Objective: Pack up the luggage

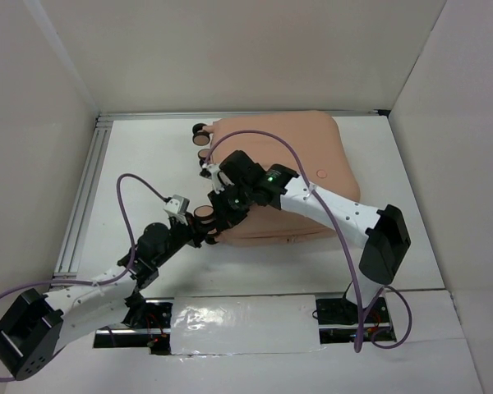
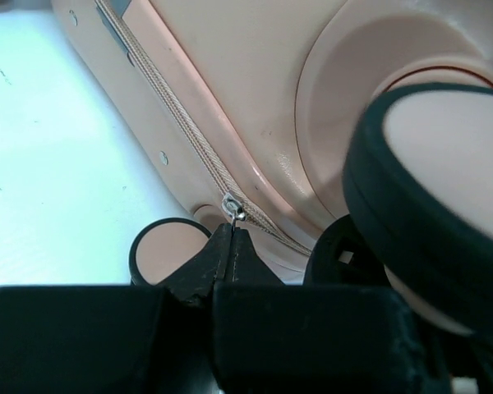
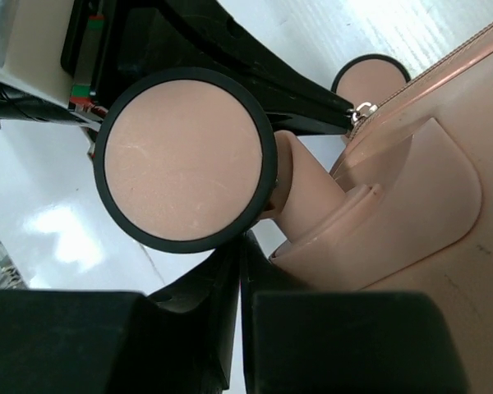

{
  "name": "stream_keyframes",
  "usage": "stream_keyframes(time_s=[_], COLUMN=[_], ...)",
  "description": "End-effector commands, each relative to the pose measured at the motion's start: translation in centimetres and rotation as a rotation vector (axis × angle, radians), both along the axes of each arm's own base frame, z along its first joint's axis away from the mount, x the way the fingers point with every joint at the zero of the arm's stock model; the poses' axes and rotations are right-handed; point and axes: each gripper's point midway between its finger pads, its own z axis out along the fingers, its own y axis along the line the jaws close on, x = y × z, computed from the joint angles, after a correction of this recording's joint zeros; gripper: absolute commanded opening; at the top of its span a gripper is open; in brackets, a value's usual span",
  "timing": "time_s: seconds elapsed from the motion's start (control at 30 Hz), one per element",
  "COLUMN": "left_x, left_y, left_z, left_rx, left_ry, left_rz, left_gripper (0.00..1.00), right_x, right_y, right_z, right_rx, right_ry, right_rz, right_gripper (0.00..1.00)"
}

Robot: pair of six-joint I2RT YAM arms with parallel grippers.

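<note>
The luggage [image 1: 287, 172] is laid flat on the white table [image 1: 148, 156], toward the far side, and both shells are closed. Its shell is peach-pink, smooth and hard, with rounded corners. A zipper [image 2: 193, 139] of the same colour is run along the seam. Small wheels [image 1: 200, 133] with black rims and pink faces are seen at its left end. At the near-left corner, the left gripper [image 2: 230, 242] is clamped tightly on the small metal zipper pull [image 2: 232, 207]. The right gripper [image 3: 240, 267] is placed just beside one of the wheels at that same corner. Its fingers are drawn together with almost no gap, and nothing is seen between them.
</note>
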Motion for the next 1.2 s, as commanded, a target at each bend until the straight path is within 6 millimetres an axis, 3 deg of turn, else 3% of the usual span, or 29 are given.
stream_keyframes(time_s=[0.0, 0.17, 0.37, 0.53, 0.67, 0.87, 1.03, 1.17], left_x=[-7.8, -9.3, -11.2, -12.2, -13.0, -14.0, -14.8, -15.6], left_y=[-5.1, -6.4, -8.0, -8.4, -8.6, -9.1, -11.0, -12.8], left_z=[0.4, -0.2, -1.7, 0.6, 3.7, 3.9, 5.2, 4.9], left_rx=[-0.005, 0.021, 0.139, 0.108, 0.079, 0.089, 0.079, 0.130], left_ry=[-0.096, -0.127, -0.118, -0.214, -0.280, -0.278, -0.296, -0.316], left_rz=[-0.432, -0.494, -0.595, -0.578, -0.583, -0.644, -0.701, -0.749], left_gripper=[0.00, 0.00, 0.00, 0.00, 0.00, 0.00, 0.00, 0.00], right_x=[15.1, 17.1, 17.4, 17.9, 17.9, 18.6, 19.0, 19.4], right_y=[-0.8, 0.4, 1.2, 0.6, 0.9, 1.6, 2.2, 2.5], right_z=[-5.3, -5.7, -5.9, -5.9, -6.3, -5.9, -5.1, -4.3], right_rx=[-0.065, -0.033, -0.038, -0.046, -0.039, -0.009, 0.023, 0.047], right_ry=[-0.283, -0.269, -0.263, -0.268, -0.257, -0.254, -0.260, -0.251], right_rz=[-0.362, -0.382, -0.352, -0.369, -0.370, -0.394, -0.411, -0.448], right_gripper=[0.12, 0.10, 0.10, 0.08, 0.08, 0.08, 0.08, 0.08])
